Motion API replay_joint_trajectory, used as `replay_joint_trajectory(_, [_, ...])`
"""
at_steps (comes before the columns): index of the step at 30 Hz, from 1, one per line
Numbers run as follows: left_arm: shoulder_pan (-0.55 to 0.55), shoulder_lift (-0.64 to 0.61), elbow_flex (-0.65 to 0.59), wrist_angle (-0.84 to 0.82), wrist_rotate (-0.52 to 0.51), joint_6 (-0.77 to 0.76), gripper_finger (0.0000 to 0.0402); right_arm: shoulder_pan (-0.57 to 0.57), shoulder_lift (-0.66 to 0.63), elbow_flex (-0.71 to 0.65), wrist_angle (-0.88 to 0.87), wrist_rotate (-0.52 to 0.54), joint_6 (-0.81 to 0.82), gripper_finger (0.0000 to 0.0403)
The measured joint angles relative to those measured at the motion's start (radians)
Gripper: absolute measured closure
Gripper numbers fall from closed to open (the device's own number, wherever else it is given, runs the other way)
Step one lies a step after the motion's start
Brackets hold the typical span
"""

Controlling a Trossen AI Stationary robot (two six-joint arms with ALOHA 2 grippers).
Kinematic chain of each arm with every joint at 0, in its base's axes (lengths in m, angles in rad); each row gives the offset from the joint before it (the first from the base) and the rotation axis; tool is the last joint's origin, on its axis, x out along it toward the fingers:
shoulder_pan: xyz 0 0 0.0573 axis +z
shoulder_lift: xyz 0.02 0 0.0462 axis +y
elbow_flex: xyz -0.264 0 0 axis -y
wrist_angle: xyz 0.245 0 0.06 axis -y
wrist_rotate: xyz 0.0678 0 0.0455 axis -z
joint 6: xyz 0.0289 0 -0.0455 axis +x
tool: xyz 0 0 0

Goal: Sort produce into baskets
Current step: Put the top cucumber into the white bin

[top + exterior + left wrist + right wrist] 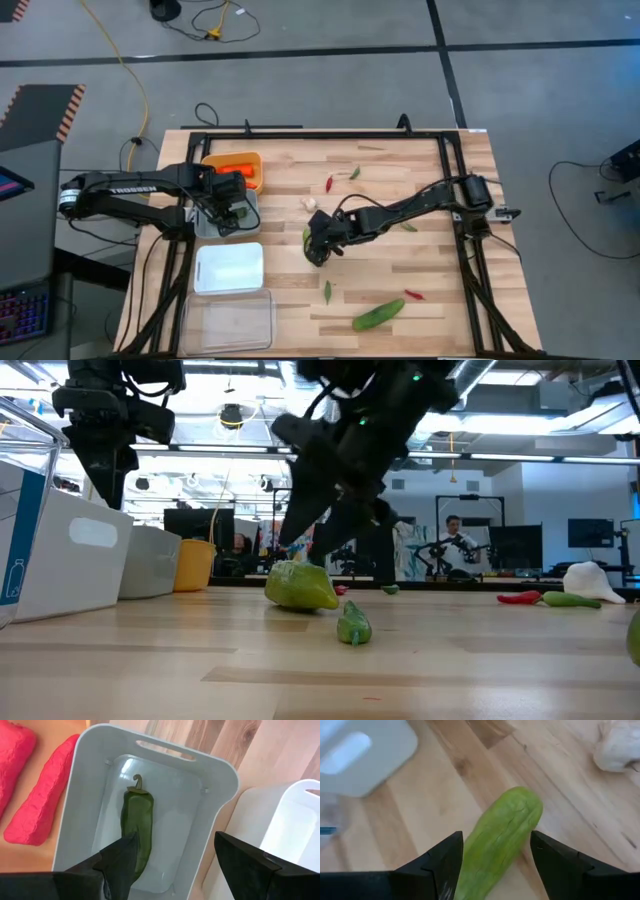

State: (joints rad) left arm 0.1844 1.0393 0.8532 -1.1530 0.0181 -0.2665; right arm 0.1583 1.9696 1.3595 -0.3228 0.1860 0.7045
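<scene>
My left gripper (228, 212) hangs open over the grey bin (210, 785). A dark green pepper (137, 817) lies on the bin's floor below the fingers. My right gripper (318, 246) is open and low over a light green cucumber (500, 837) that lies on the wooden table. Its two fingers stand on either side of the cucumber's near end. I cannot see them touch it. Orange carrots (42, 800) lie in the yellow-orange bin (236, 160). The white bin (229, 268) and the clear bin (228, 322) stand toward the near edge.
Loose on the table are a second cucumber (378, 315), red chilies (329, 183) (414, 295), green chilies (354, 173) (327, 291) and a garlic bulb (309, 203). A black frame (455, 150) runs along the table's edges. Bare wood lies between the bins and my right gripper.
</scene>
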Motion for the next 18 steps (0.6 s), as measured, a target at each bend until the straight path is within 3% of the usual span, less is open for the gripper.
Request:
replay_joint_trajectory(10, [0.0, 0.0, 0.0, 0.001, 0.0, 0.001, 0.0152, -0.004, 0.118, 0.183, -0.222, 0.018, -0.017, 0.0143])
replay_joint_trajectory(18, [0.0, 0.0, 0.0, 0.001, 0.0, 0.001, 0.0152, -0.003, 0.131, 0.198, -0.225, -0.002, -0.017, 0.0143])
